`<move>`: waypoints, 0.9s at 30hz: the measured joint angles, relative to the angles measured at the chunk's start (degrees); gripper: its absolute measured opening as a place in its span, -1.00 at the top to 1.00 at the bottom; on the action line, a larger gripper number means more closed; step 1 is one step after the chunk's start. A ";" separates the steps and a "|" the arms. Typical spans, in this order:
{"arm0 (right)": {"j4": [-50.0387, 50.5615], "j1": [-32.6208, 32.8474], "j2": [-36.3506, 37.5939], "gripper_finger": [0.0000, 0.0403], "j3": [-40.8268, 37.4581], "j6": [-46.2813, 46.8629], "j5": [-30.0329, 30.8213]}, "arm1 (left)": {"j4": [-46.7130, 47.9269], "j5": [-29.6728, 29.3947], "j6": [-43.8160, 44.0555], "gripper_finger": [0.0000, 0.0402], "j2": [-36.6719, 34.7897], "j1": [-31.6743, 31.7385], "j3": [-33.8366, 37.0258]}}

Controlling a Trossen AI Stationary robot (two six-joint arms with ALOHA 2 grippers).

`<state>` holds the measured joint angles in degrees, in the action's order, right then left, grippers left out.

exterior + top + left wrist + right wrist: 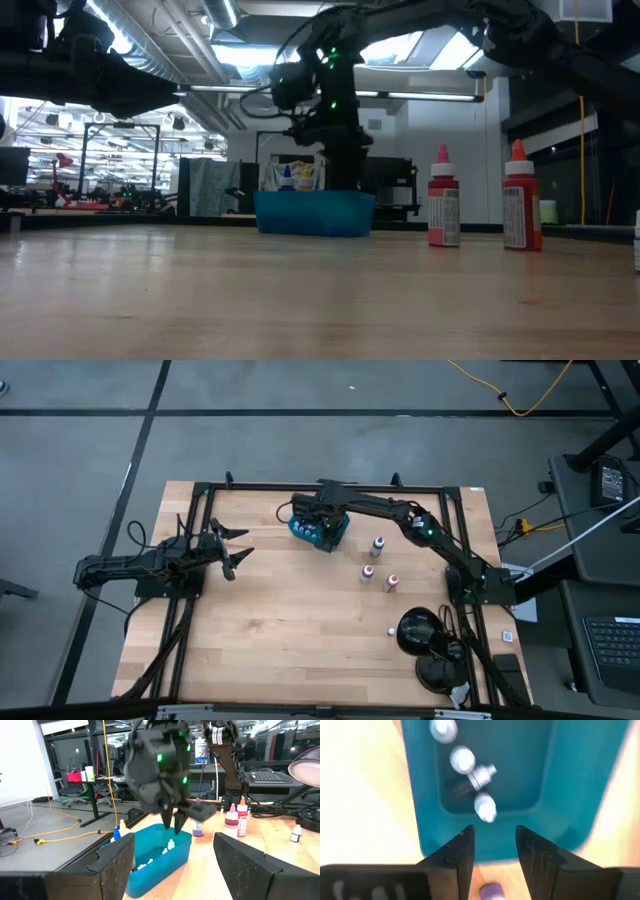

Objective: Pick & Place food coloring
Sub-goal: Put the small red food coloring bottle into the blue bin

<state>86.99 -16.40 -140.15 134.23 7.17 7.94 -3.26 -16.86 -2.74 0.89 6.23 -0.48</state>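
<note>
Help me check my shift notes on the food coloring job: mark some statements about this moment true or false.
1. The right gripper is over the teal-blue plastic tray. True.
2. The right jaws clamp a bottle. False: they stand apart with nothing between them.
3. Small white-capped bottles lie inside the tray. True.
4. The left gripper is over the tray. False: it waits apart, to the table's left.
5. Three bottles, including a red one, stand outside the tray. True.

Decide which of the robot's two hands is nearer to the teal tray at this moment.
The right. The right hand hangs directly over the teal tray, fingers apart and empty; the left hand waits open, well off to the tray's side above bare table.
</note>
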 joint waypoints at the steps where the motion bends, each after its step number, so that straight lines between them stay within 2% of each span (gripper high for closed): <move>1: 0.51 0.00 0.79 0.29 -0.09 0.82 0.00 | 0.01 0.00 0.01 -0.33 0.00 0.01 0.01; 7: 0.58 1.29 5.06 0.19 -0.10 7.84 -0.74 | 0.01 0.00 -0.01 -0.33 0.00 0.01 -0.02; 14: -1.99 7.27 5.96 -0.21 -0.13 16.15 -2.04 | 0.01 0.00 0.00 -0.33 0.00 0.00 0.00; 20: -1.95 14.21 5.98 -0.47 -0.41 24.10 -7.99 | -0.01 0.00 0.00 -0.33 0.00 -0.01 0.01; 27: 0.10 23.01 5.98 -0.57 -0.56 28.73 -15.32 | 0.01 0.00 0.02 -0.33 0.00 -0.01 -0.01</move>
<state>87.08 6.60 -134.17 133.67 35.90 -7.39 -3.25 -16.86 -2.72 0.89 6.22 -0.49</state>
